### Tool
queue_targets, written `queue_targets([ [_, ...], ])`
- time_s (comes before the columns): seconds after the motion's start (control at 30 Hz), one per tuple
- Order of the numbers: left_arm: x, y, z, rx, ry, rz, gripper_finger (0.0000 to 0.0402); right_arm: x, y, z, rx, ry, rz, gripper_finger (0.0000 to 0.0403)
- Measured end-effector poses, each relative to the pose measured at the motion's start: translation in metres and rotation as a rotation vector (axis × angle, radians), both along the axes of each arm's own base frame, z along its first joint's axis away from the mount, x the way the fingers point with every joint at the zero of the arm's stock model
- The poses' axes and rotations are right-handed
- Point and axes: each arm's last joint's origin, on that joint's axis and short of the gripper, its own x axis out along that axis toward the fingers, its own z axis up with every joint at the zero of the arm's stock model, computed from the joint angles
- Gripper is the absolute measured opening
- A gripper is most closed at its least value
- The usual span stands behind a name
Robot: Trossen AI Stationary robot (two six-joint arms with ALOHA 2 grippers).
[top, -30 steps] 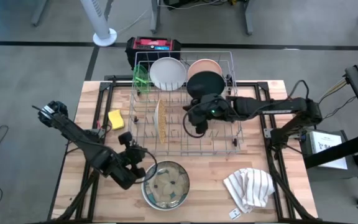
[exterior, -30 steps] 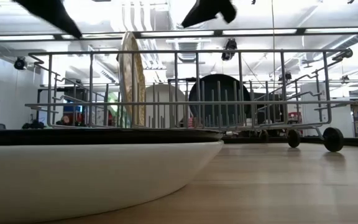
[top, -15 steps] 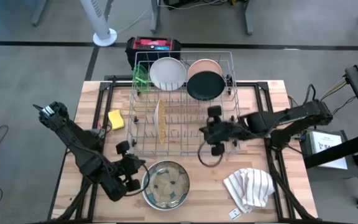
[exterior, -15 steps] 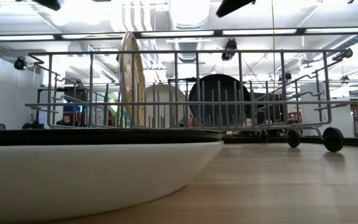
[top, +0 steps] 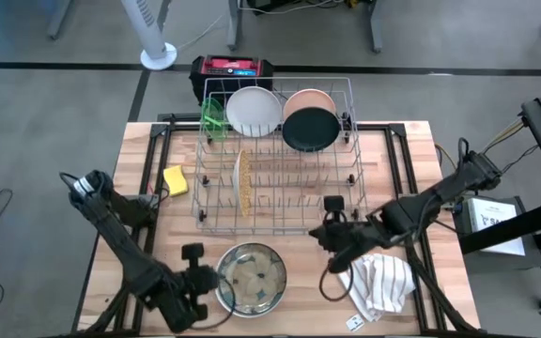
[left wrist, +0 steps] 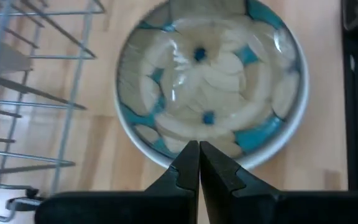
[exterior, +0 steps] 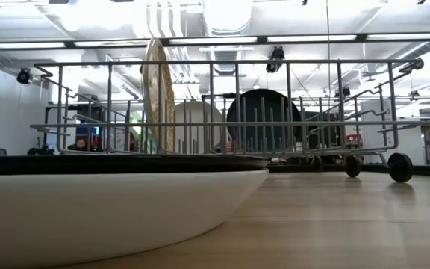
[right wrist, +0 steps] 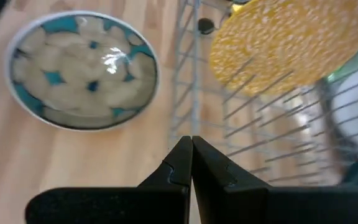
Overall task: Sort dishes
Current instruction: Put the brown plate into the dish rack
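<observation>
The left gripper [top: 198, 280] hangs pinched shut and empty just beside the patterned bowl [top: 250, 278], while the right gripper [top: 332, 252], also closed on nothing, sits between the dish rack [top: 346, 218] and the cloth [top: 376, 284]. With closed fingers this near the rim, a descent could nudge the bowl away — they need to part first. The bowl rests on the table before the rack — cream with teal patches, glossy; other dishes stand racked.
</observation>
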Motion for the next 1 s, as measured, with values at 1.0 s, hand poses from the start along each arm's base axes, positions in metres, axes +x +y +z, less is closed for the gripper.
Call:
queue_targets([
  [1.0,-0.007,-0.056,-0.093,0.178,0.069,0.051,0.0000,0.013,0.066,-0.116,0.680,0.109,-0.526,0.0000],
])
